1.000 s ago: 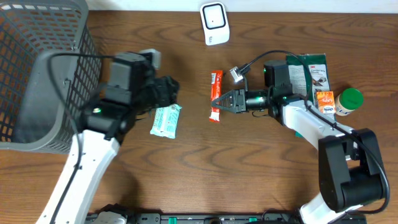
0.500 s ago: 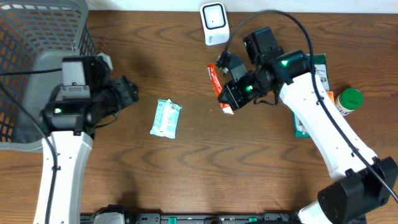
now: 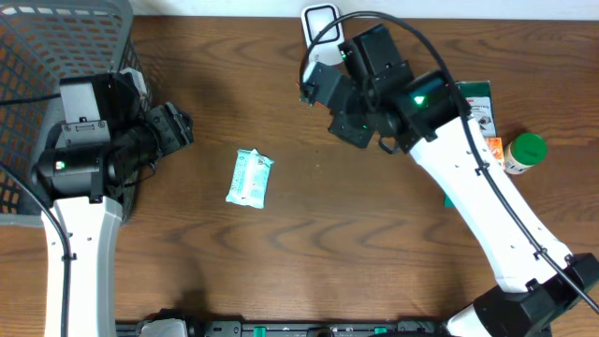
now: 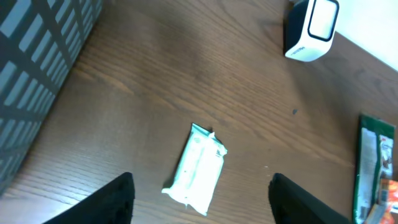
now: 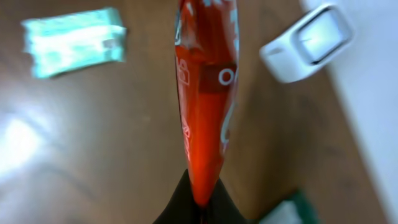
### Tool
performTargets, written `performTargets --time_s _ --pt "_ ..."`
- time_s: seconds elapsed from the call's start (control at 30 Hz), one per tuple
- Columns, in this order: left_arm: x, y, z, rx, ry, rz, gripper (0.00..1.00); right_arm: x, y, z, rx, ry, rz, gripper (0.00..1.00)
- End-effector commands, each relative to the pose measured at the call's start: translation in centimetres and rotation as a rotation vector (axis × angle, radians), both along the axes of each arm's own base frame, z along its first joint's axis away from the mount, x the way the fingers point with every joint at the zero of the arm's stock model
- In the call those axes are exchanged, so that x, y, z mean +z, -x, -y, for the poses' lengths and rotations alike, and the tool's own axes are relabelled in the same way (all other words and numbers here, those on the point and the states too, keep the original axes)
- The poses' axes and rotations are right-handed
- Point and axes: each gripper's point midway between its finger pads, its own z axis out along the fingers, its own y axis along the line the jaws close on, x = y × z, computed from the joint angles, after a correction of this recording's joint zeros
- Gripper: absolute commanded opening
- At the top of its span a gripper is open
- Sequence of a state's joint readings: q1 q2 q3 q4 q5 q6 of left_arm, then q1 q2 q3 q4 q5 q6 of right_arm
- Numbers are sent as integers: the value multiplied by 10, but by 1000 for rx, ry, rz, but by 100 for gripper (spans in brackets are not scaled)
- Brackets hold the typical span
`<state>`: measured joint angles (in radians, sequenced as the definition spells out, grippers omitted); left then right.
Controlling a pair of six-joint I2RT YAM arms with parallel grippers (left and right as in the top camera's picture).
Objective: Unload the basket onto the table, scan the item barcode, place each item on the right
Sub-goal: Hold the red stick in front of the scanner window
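A red snack packet (image 5: 202,93) hangs upright from my right gripper (image 5: 202,202), whose jaws are shut on its lower end. The white barcode scanner (image 5: 308,40) stands just to the right of the packet in the right wrist view. Overhead, my right gripper (image 3: 316,86) is raised just in front of the scanner (image 3: 320,21), and the arm hides most of the packet. My left gripper (image 3: 178,126) is open and empty beside the basket. A mint-green packet (image 4: 200,174) lies flat on the table ahead of the left gripper's fingers (image 4: 115,199).
A grey plastic basket (image 3: 56,84) fills the far left. At the right lie a green package (image 3: 473,103), a small orange pack (image 3: 489,153) and a green-lidded bottle (image 3: 526,152). The mint-green packet (image 3: 250,178) rests mid-table on the brown wood.
My right arm lifted the red packet off the table and carried it up to the scanner. My left arm pulled back toward the basket and its jaws opened wider.
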<state>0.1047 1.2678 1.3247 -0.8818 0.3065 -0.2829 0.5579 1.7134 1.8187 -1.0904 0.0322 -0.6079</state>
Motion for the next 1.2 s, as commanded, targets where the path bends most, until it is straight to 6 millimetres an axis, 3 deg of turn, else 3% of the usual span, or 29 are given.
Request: performTargets --time_s 0.0,0.07,0.1,0.4,0.6,1.17 --pt "3 -3 -10 17 -50 11 72 22 -14 15 4 101 134 1" --pt "2 -3 -14 32 -69 4 75 25 -17 12 1 89 152 1" --pt "1 -2 -14 34 -70 1 82 26 -18 12 1 87 155 1" --pt "1 -2 -14 33 -70 2 84 16 -8 19 -59 84 88 1" --pt "1 -2 -14 33 -70 2 84 17 -12 32 -101 142 114 1" --pt "1 -2 -14 33 -70 1 84 15 -11 41 -121 177 107 1"
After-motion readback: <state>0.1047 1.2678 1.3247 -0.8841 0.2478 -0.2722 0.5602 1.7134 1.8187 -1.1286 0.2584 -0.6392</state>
